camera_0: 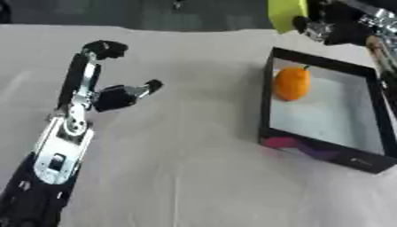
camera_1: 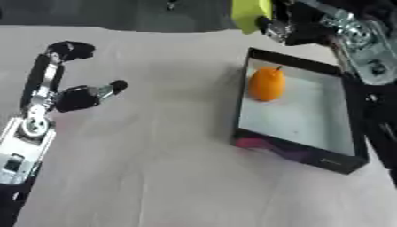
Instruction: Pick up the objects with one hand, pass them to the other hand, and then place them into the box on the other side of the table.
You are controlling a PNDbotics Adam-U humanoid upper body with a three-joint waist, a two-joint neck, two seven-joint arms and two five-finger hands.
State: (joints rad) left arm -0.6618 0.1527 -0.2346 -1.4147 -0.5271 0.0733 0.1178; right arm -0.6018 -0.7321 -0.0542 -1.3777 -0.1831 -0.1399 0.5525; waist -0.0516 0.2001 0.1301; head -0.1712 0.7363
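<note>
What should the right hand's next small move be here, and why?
Probably lower the right hand over the box and release. It holds a yellow object above the box's far edge, where an orange already lies, while the left hand is open and empty over the table.

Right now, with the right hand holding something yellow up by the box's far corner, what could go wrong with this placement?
1. The yellow object in the right hand sits beyond the far rim of the box, not over its floor; released here, it may fall outside.
2. The orange fruit already lies near that corner, so a drop could strike it or set it rolling.
3. The left hand is open far off and could not catch anything.
</note>
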